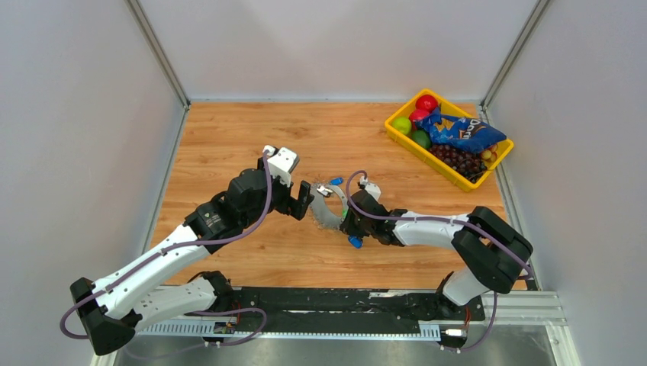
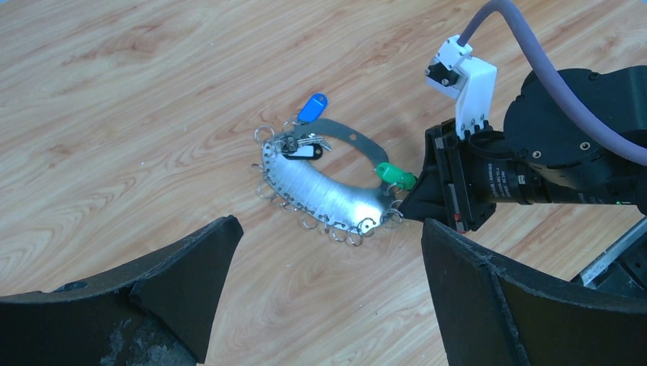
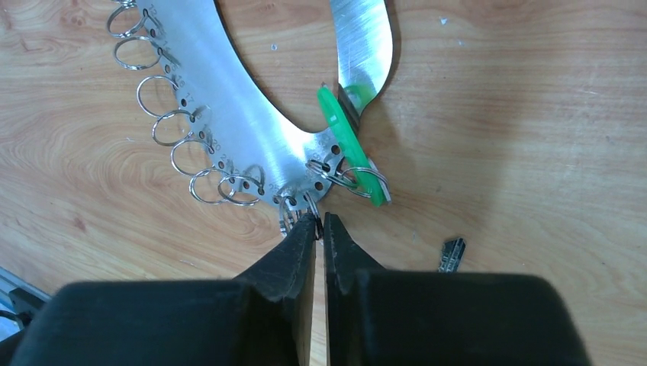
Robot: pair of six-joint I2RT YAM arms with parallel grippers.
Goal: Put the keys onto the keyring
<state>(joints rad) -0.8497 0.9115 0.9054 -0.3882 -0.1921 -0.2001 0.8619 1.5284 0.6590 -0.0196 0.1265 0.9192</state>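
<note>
The keyring is a curved silver plate (image 3: 229, 99) (image 2: 320, 187) (image 1: 326, 213) with several small wire rings along its outer edge. A green-capped key (image 3: 343, 145) (image 2: 393, 174) hangs on rings at the plate's near end. A blue-capped key (image 2: 313, 107) and a dark-tagged one (image 2: 301, 151) lie at the far end. My right gripper (image 3: 320, 221) (image 2: 408, 206) has its tips pinched on one end ring (image 3: 309, 207). My left gripper (image 2: 332, 232) (image 1: 307, 200) hovers wide open just short of the plate, holding nothing.
A loose key blade (image 3: 452, 254) lies on the wood right of my right fingers, and a blue-capped key (image 1: 355, 242) shows below that gripper. A yellow tray (image 1: 400, 133) of fruit and a chip bag stands at the back right.
</note>
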